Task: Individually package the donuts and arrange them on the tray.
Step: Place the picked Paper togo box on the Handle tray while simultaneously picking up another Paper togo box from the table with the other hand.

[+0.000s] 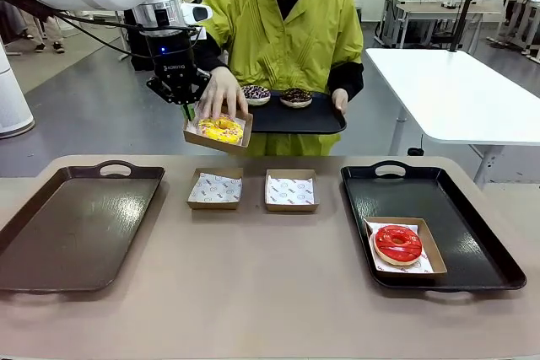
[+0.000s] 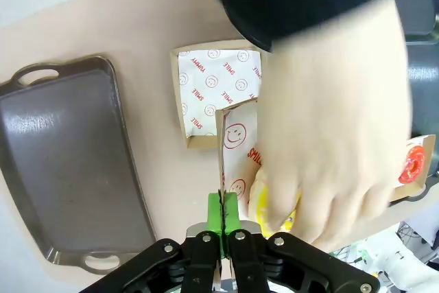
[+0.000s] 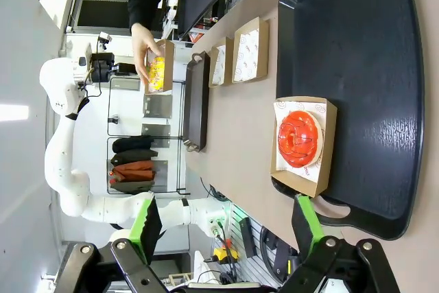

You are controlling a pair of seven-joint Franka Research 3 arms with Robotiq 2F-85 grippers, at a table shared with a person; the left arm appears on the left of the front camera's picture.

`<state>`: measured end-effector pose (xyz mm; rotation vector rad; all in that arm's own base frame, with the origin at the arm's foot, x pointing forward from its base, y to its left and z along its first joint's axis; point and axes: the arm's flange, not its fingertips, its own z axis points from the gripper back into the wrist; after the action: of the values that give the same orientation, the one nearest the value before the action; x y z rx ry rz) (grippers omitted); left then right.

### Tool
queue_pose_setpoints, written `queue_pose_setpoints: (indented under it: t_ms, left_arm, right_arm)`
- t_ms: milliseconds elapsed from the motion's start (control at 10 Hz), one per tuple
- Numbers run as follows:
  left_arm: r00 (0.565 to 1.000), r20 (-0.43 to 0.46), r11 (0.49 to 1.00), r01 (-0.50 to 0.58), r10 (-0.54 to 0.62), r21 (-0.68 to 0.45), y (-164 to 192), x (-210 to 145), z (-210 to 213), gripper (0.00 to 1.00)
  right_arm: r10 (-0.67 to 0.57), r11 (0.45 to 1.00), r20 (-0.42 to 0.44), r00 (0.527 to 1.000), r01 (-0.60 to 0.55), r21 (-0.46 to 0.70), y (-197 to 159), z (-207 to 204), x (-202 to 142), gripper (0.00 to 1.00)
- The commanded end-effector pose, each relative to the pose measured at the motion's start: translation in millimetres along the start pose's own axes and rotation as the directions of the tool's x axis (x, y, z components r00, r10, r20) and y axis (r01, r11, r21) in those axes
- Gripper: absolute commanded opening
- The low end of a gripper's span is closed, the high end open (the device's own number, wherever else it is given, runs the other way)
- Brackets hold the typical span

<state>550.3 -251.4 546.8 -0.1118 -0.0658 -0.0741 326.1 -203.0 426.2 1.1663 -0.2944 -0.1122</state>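
Note:
My left gripper [image 1: 187, 111] is shut on the edge of a cardboard box [image 1: 196, 134], held in the air above the table's far side. In the left wrist view its green pads [image 2: 222, 211] pinch the box wall. A yellow donut [image 1: 221, 130] lies in that box, and a person's hand [image 1: 221, 94] rests on it. A red donut [image 1: 397, 244] sits in its box on the black tray [image 1: 472, 233] at the right. My right gripper [image 3: 226, 217] stands open out of the front camera's view, holding nothing.
The person holds a second black tray [image 1: 325, 120] bearing a purple-white sprinkled donut [image 1: 256, 93] and a chocolate one [image 1: 296, 96]. Two empty paper-lined boxes [image 1: 215, 188] [image 1: 291, 190] stand mid-table. A brown tray [image 1: 76, 225] lies at the left.

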Motion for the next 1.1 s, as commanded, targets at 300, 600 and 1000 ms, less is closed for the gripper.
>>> queue_pose_setpoints:
  t_ms: [300, 600, 1000]
  left_arm:
    - [1.0, 0.001, 1.0, -0.006, 0.006, -0.008, 2, -5, 1, 0.0]
    - [1.0, 0.001, 1.0, -0.006, 0.006, -0.008, 2, -5, 1, 0.0]
    - [0.997, -0.008, 0.996, 0.071, -0.071, -0.053, 25, -31, 32, 0.01]
  right_arm:
    - [-0.001, 1.0, -0.004, 1.0, 0.001, 0.006, 0, 2, 0, 1.0]
    - [-0.001, 1.0, -0.004, 1.0, 0.001, 0.006, 0, 2, 0, 1.0]
    - [0.027, 0.996, -0.012, 1.0, -0.028, -0.084, 38, -18, 24, 1.0]
